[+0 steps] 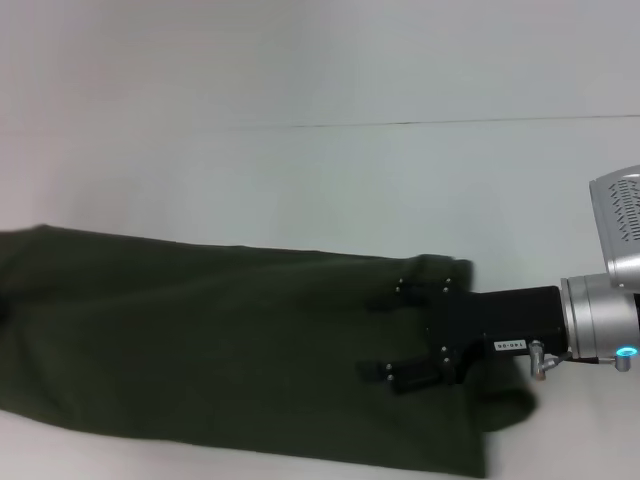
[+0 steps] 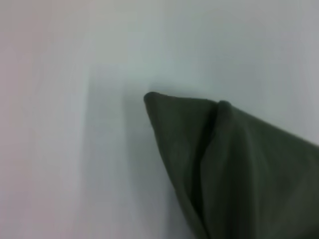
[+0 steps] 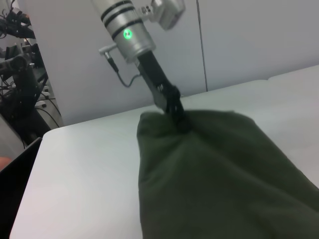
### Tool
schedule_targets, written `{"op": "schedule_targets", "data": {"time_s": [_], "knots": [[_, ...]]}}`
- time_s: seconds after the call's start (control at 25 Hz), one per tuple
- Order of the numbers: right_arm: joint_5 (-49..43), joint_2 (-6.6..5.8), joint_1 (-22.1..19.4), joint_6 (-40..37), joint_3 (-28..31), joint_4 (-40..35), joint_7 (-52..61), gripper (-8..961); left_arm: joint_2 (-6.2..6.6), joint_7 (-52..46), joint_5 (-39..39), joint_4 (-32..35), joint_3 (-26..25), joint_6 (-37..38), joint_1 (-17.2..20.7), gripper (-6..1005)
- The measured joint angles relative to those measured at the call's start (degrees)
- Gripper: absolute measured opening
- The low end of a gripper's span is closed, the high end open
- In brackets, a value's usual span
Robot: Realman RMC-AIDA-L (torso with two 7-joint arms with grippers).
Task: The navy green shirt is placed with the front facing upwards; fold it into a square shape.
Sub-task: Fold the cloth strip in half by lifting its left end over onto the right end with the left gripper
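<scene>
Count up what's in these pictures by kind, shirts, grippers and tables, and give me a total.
Shirts: 1, the navy green shirt, lying as a long band.
Grippers: 2, the right gripper over one end of the shirt, the left gripper at the opposite end.
Tables: 1, the white table.
Total: 4.

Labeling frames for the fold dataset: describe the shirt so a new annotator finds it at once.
On the white table, the navy green shirt lies as a long dark olive band across the near edge. The right gripper rests on its right end. It is the only cloth there, with no lettering showing.
</scene>
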Motion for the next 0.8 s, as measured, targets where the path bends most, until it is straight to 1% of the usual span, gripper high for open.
{"op": "schedule_targets", "data": {"time_s": [0.16, 0.28, 0.4, 0.52, 0.56, 0.68, 0.8], "knots": [[0.1, 0.00, 0.0, 0.0, 0.1, 0.0, 0.0, 941, 1.78, 0.1, 0.1, 2.7, -3.2, -0.1, 0.5, 89], [0.1, 0.00, -0.1, 0.0, 0.2, 0.0, 0.0, 941, 2.25, 0.0, 0.1, 4.3, -4.2, 0.1, 1.0, 90], [0.1, 0.00, -0.2, 0.1, 0.3, 0.1, 0.0, 942, 2.28, -0.2, -0.2, 5.0, -5.2, 0.7, 1.2, 92], [0.1, 0.00, -0.4, 0.4, 0.5, 0.1, 0.0, 942, 2.30, 0.4, -4.4, 4.8, -6.5, 4.8, 1.1, 93], [0.1, 0.00, -0.5, 0.5, 0.7, 0.1, -0.1, 942, 2.30, 0.4, -4.4, 4.8, -6.5, 4.8, 1.1, 94], [1.4, -0.13, -1.3, 1.0, 2.1, -0.3, -0.7, 942, 2.04, 0.8, -11.1, 4.9, -6.5, 9.4, 1.1, 95], [4.3, -0.22, -2.9, 2.0, 3.5, -1.3, -1.8, 942, 1.69, 1.4, -19.7, 3.2, -6.5, 14.1, 1.0, 97]]}}
